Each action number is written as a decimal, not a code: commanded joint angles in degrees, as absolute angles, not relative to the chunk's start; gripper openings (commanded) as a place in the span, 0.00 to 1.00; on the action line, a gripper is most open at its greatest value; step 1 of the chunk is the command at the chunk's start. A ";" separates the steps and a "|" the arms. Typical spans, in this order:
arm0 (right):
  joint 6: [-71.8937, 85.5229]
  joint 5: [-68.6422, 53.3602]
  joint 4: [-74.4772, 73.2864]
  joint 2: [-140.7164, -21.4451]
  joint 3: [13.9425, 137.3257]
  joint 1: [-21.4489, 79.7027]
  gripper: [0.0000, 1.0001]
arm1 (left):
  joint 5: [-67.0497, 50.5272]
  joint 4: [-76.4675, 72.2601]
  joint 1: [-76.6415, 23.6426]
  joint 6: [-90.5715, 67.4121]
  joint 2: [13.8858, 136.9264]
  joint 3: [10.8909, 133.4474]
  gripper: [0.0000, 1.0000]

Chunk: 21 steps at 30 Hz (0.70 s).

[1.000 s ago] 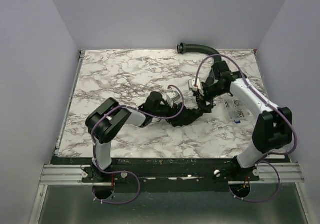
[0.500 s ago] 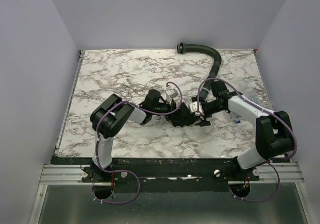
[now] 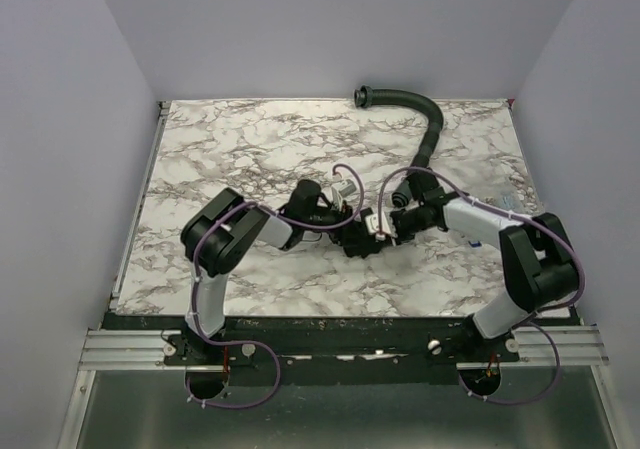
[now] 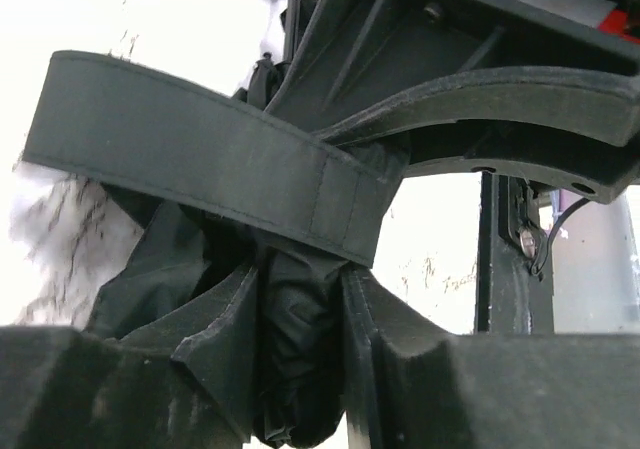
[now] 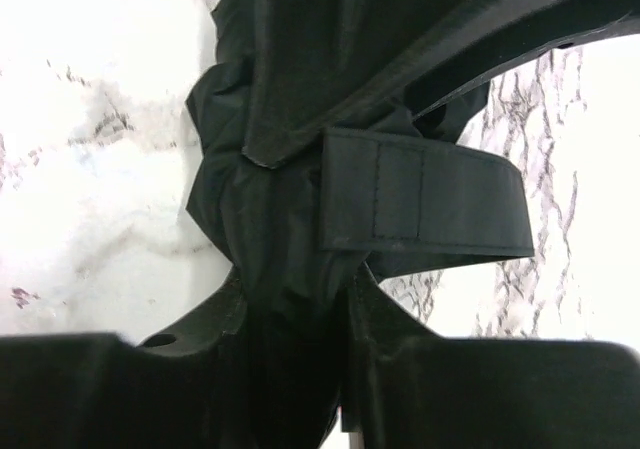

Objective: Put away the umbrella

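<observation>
The umbrella (image 3: 362, 250) is a short black fabric bundle lying on the marble table (image 3: 230, 149) between the two arms. In the left wrist view my left gripper (image 4: 300, 349) is shut on a fold of the umbrella fabric (image 4: 295, 309), and its black closing strap (image 4: 200, 149) crosses just above the fingers. My right gripper (image 5: 295, 349) is shut on the bundled fabric (image 5: 270, 239) from the other side, with the strap's end (image 5: 430, 204) hanging beside it. Seen from above, the left gripper (image 3: 347, 235) and right gripper (image 3: 374, 239) meet at the bundle.
A curved black ribbed hose (image 3: 415, 107) lies at the table's back right. A small white and blue card (image 3: 479, 237) peeks out from under the right arm. Plain walls close in the table on three sides.
The right arm has swung left and down from the hose side to the bundle, and its jaws have closed on the fabric. The left gripper has kept its hold and barely shifted.
</observation>
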State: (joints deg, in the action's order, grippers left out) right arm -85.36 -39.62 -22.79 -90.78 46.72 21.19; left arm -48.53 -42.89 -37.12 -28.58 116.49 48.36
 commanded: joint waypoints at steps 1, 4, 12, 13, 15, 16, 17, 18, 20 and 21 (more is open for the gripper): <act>-81.19 -35.92 -37.21 -97.03 49.55 23.20 0.09 | -41.42 -20.84 -37.93 -29.01 116.58 39.39 0.42; -79.61 -35.55 -45.70 -100.12 53.31 23.27 0.08 | -36.61 -22.85 -38.00 -26.66 106.97 37.08 0.63; -74.82 -35.08 -54.39 -105.81 56.56 23.25 0.08 | -21.38 -33.07 -38.85 -19.85 80.72 23.92 0.98; -74.22 -34.52 -55.08 -106.29 56.89 23.29 0.08 | -20.70 -35.13 -38.85 -19.26 77.70 22.15 0.98; -74.11 -34.11 -56.79 -107.62 57.36 23.29 0.08 | -18.18 -39.11 -38.87 -19.06 73.26 18.31 0.98; -73.57 -33.74 -57.49 -108.49 57.64 23.29 0.08 | -16.06 -40.83 -38.76 -19.87 71.61 16.63 0.98; -73.40 -33.30 -58.27 -109.30 58.03 23.29 0.08 | -14.98 -42.55 -38.55 -20.48 70.35 15.44 0.98; -72.94 -32.98 -58.78 -110.33 58.47 23.29 0.08 | -15.71 -43.77 -38.26 -20.22 69.37 14.44 0.98; -71.86 -32.15 -59.80 -112.10 59.41 23.25 0.07 | -21.47 -45.06 -38.14 -15.82 68.82 14.25 0.98; -71.49 -32.05 -60.32 -112.96 59.90 23.25 0.07 | -25.01 -44.75 -38.42 -13.48 68.97 14.68 0.98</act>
